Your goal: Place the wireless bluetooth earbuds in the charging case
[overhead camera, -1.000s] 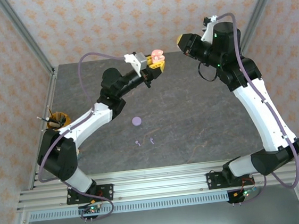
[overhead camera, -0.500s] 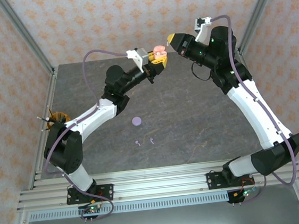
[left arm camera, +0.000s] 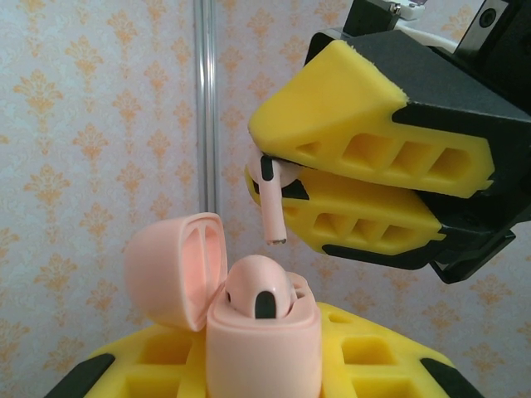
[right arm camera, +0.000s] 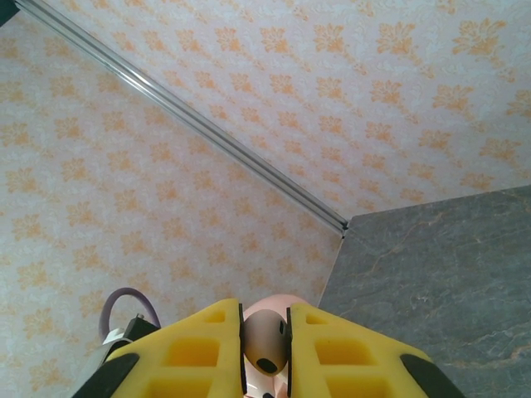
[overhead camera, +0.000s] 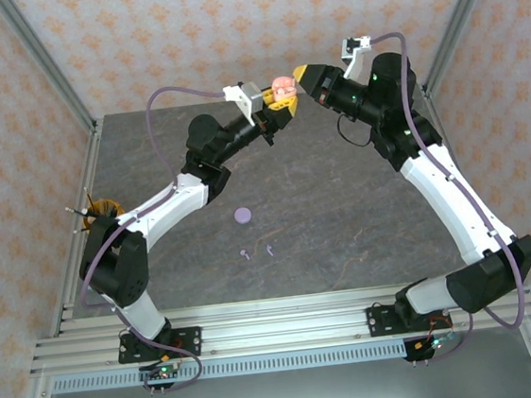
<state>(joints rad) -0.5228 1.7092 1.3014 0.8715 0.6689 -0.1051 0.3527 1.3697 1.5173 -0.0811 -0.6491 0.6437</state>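
Observation:
My left gripper [overhead camera: 278,103] is shut on a pale pink charging case [left arm camera: 264,336], held high over the table's far edge. Its lid [left arm camera: 176,267] stands open toward the back. One pink earbud [left arm camera: 258,288] sits in the case. Just above it hangs a second pink earbud [left arm camera: 271,207], stem pointing down and clear of the case, pinched in my right gripper [left arm camera: 267,176]. In the right wrist view that earbud [right arm camera: 265,342] fills the gap between the yellow fingers [right arm camera: 199,352]. On the table lie a round purple case [overhead camera: 242,215] and two purple earbuds [overhead camera: 244,253] [overhead camera: 269,250].
An orange cup with pens [overhead camera: 102,212] stands at the table's left edge. The patterned back wall and a metal post [left arm camera: 204,108] are close behind both grippers. The two grippers [overhead camera: 302,72] nearly touch at the back of the table [overhead camera: 342,200].
My right gripper has swung left with its earbud until it hangs over the open case. My left gripper has shifted a little toward the back with the case.

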